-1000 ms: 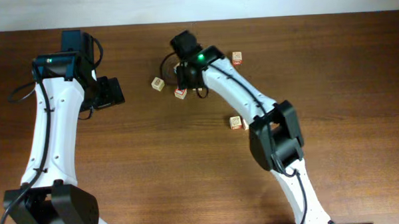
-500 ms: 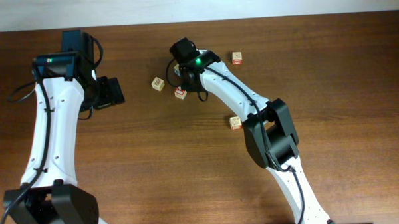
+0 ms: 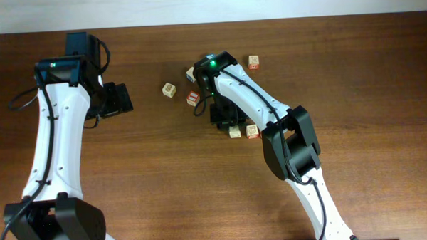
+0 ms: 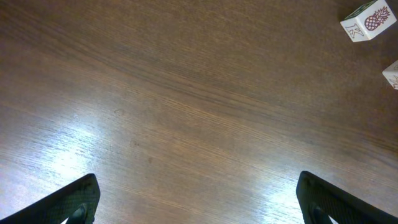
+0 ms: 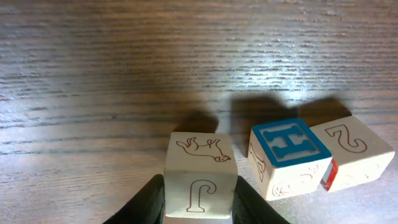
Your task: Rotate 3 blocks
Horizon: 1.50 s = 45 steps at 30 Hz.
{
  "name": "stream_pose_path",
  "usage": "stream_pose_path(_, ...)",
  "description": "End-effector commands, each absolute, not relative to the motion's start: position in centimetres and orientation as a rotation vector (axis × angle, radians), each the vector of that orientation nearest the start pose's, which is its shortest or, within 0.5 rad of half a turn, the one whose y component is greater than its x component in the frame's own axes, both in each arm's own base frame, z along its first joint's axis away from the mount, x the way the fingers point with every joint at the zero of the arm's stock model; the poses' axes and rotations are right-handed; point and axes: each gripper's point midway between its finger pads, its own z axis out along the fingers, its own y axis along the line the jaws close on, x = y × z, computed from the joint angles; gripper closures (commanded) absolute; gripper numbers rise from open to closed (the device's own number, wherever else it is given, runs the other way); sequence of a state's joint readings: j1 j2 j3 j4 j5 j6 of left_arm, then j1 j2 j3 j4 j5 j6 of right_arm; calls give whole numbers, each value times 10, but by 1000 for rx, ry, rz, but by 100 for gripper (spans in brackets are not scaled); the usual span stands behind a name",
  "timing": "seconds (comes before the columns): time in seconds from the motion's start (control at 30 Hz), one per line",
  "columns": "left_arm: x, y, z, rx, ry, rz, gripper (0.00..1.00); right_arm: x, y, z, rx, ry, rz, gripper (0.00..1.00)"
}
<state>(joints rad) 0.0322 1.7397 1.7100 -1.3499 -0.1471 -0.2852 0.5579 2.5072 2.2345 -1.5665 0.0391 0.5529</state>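
My right gripper (image 5: 200, 200) is shut on a pale block (image 5: 200, 177) that shows an animal on top and a letter J on the face towards the camera. Just to its right stand a block with a blue H face (image 5: 288, 155) and a block printed with a 2 (image 5: 354, 152), side by side and touching. From above, the right gripper (image 3: 229, 125) sits over this cluster (image 3: 251, 131) near the table's middle. My left gripper (image 4: 199, 202) is open above bare wood, at the left (image 3: 117, 100).
Further blocks lie toward the back: one (image 3: 169, 89), one with red (image 3: 192, 99), one by the right arm (image 3: 190, 73) and one (image 3: 253, 61). The left wrist view catches a pineapple block (image 4: 367, 20) at its top right corner.
My right gripper closed on a block at the back group and carried it forward and to the right, beside the blocks near the middle. The left arm has not moved.
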Motion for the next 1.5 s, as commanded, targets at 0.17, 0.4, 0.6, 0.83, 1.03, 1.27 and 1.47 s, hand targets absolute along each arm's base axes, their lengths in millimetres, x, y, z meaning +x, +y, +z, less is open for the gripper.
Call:
stream_pose_path(0.17,358,40,190,-506,2874,191,0,382,219,74,-69,3259,-184,44)
stream_pose_path(0.4,357,30,248,-411,2753,145,4,370,213,349,-295,2573,360,40)
stream_pose_path(0.6,356,-14,267,-248,2697,91,2,287,56,363,152,2622,242,40)
stream_pose_path(0.83,359,-14,262,-267,2699,88,2,321,57,91,305,3068,263,84)
stream_pose_path(1.03,360,-14,263,-267,2696,87,2,339,80,24,272,3039,441,85)
stream_pose_path(1.27,367,-18,238,-263,2777,88,2,344,111,16,222,3013,463,85)
stream_pose_path(1.47,370,-27,221,-247,2835,47,3,351,148,21,107,2953,533,84)
